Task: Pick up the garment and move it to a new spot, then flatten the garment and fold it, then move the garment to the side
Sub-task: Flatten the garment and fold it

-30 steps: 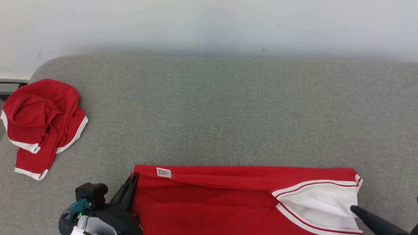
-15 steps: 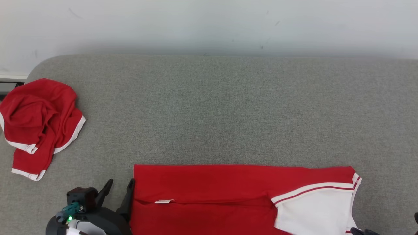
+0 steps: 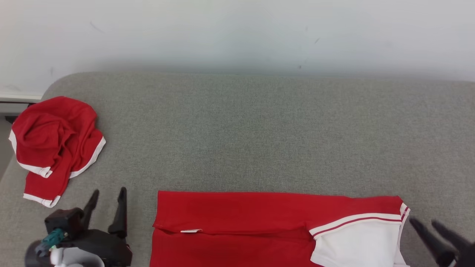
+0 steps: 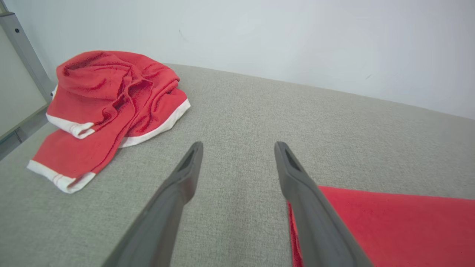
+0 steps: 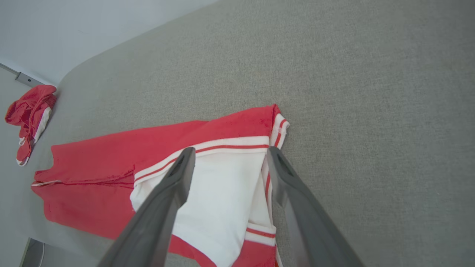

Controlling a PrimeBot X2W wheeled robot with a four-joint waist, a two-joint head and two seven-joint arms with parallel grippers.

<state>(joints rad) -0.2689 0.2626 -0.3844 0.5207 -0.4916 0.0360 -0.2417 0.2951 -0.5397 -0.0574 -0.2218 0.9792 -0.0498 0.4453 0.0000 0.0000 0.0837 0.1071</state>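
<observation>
Grey upholstered bench. Red garment with white panel, folded flat in a long band at the bench's near edge. Second red garment, white-trimmed, crumpled, far left. Left claw: spread wide, empty, beside the band's left end. Right claw: likewise, beside its white end.

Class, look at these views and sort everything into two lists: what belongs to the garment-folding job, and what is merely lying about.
Belongs to the job:
flat red-and-white garment, part folded
left claw, open beside its left edge
right claw, open by its white end
grey padded surface under it

Lying about:
crumpled red garment, far left, untouched
</observation>
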